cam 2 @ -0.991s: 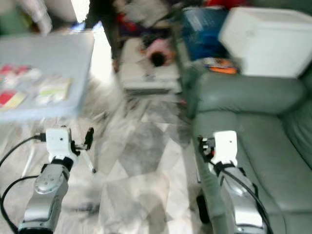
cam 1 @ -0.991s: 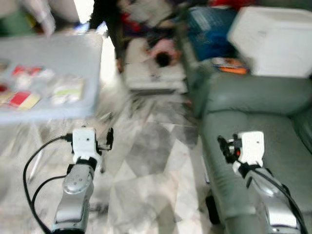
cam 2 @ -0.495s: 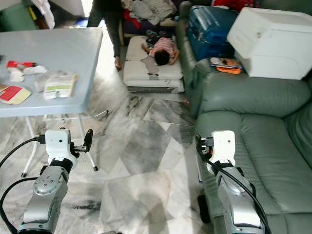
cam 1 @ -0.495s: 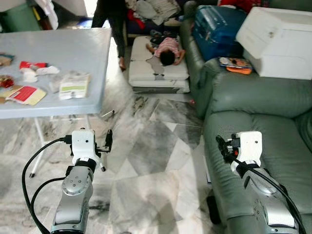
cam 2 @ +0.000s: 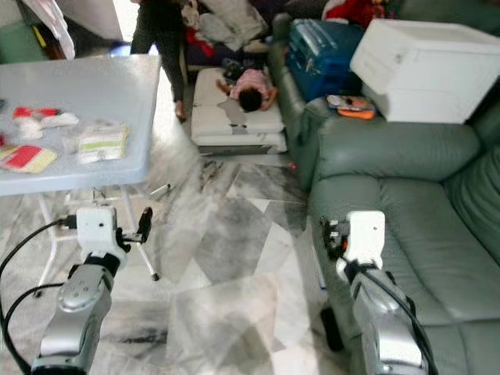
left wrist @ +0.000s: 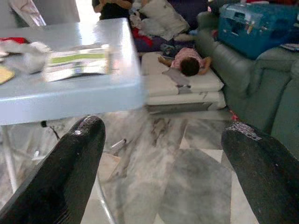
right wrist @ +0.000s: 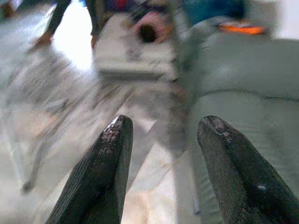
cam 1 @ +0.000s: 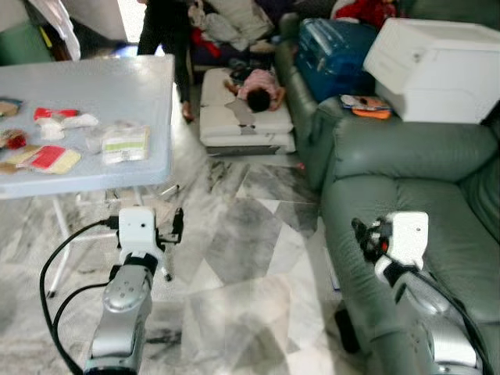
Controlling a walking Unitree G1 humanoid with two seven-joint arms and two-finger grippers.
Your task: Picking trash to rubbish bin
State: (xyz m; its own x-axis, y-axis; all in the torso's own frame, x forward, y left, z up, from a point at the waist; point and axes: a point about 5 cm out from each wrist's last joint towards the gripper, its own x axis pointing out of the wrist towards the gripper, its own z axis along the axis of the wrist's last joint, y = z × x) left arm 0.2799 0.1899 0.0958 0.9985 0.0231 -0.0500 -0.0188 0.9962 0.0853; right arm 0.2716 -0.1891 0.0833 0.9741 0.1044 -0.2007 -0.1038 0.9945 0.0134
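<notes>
Several pieces of trash lie on the pale blue folding table [cam 1: 117,82] at the left: a green-and-white packet [cam 1: 125,144], a red-and-yellow wrapper [cam 1: 48,158] and small red and white wrappers [cam 1: 58,119]. My left gripper [cam 1: 176,225] is held level in front of the table's near edge, open and empty; the left wrist view has its fingers [left wrist: 74,158] spread wide, the packet [left wrist: 77,59] beyond them. My right gripper [cam 1: 366,237] is held over the sofa's front edge, open and empty, its fingers [right wrist: 110,158] apart.
A green leather sofa [cam 1: 422,195] fills the right side, with a white box [cam 1: 437,70] and a blue suitcase [cam 1: 336,51] behind it. A person lies on a floor mattress [cam 1: 246,117]; another person's legs [cam 1: 168,31] stand beyond the table. Marble floor [cam 1: 242,258] lies between.
The whole picture has shifted and sharpened as the camera moved. Both arms keep the same pose with their fingers apart.
</notes>
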